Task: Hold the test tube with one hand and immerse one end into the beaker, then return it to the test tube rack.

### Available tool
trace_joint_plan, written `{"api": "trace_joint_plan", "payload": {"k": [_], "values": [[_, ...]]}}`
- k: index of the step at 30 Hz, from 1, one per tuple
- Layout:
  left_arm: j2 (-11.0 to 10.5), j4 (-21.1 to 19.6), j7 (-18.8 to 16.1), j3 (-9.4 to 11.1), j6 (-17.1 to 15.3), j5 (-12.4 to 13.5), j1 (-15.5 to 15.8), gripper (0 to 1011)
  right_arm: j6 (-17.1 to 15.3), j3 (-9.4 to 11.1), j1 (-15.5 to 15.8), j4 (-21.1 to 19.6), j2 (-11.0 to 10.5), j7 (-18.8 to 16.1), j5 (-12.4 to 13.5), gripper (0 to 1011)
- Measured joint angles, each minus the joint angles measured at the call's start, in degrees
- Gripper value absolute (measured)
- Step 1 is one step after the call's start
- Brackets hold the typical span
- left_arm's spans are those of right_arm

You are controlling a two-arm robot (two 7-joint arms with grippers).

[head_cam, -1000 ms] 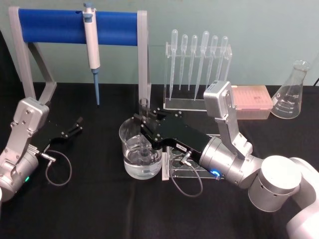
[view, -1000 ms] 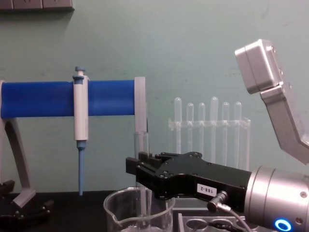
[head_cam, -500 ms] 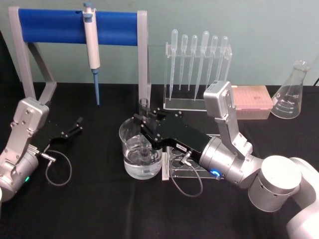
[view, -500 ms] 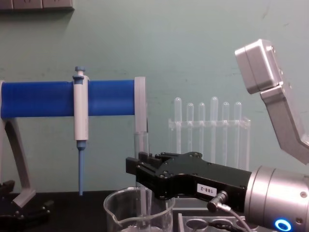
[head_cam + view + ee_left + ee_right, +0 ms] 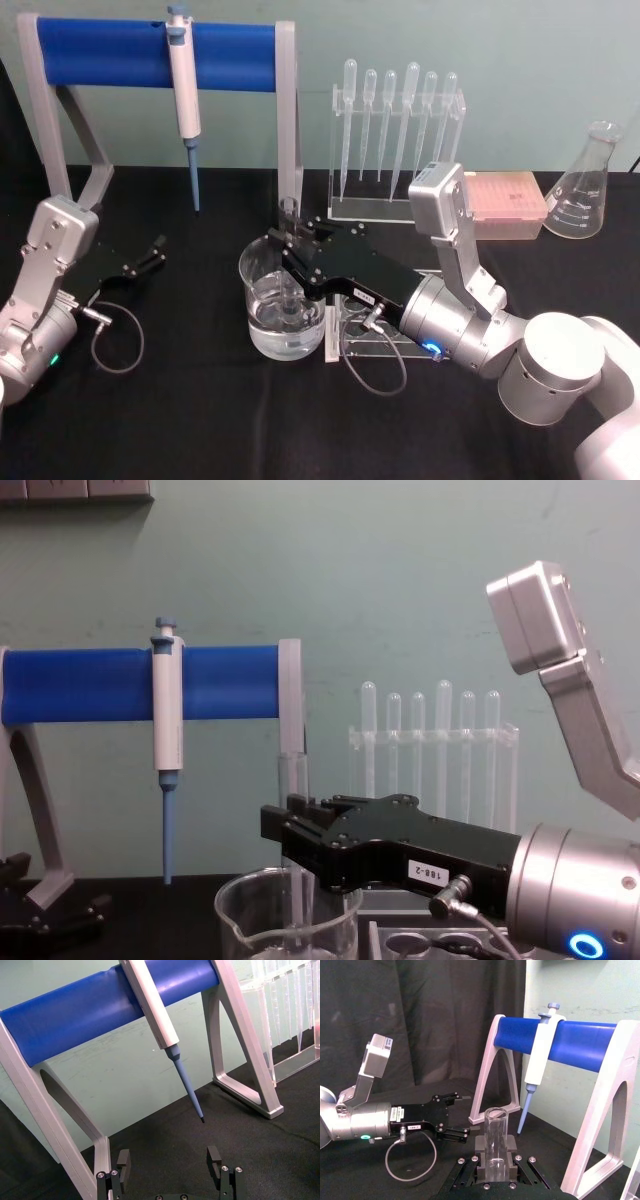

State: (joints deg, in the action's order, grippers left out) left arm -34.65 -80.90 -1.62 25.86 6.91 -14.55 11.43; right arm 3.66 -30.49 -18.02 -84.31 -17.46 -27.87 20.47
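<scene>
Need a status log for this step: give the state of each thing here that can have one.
Test tube: upright, clamped, lower end in the beaker's liquid.
Beaker: upright, partly filled with clear liquid.
Right gripper: shut on the test tube.
Left gripper: open, empty, parked at left.
Pipettor: hanging on the blue bar.
Droppers: standing in their clear rack.
Flask: upright.

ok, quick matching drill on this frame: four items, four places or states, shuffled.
1 test tube
2 pipettor
3 left gripper
4 conical flask

a hangs on the blue bar
b back right of the table
c lower end in the beaker, held by the right gripper
d open, at the table's left side

Pairs: 1-c, 2-a, 3-d, 4-b
</scene>
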Motion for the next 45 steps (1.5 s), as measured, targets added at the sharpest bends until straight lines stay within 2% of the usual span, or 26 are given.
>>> {"api": "trace_joint_plan", "payload": {"k": [45], "values": [[0.0, 0.0, 0.0, 0.0, 0.0, 0.0, 0.0, 1000, 0.0, 0.0, 0.0, 0.0, 0.0, 0.0, 0.0, 224]]}}
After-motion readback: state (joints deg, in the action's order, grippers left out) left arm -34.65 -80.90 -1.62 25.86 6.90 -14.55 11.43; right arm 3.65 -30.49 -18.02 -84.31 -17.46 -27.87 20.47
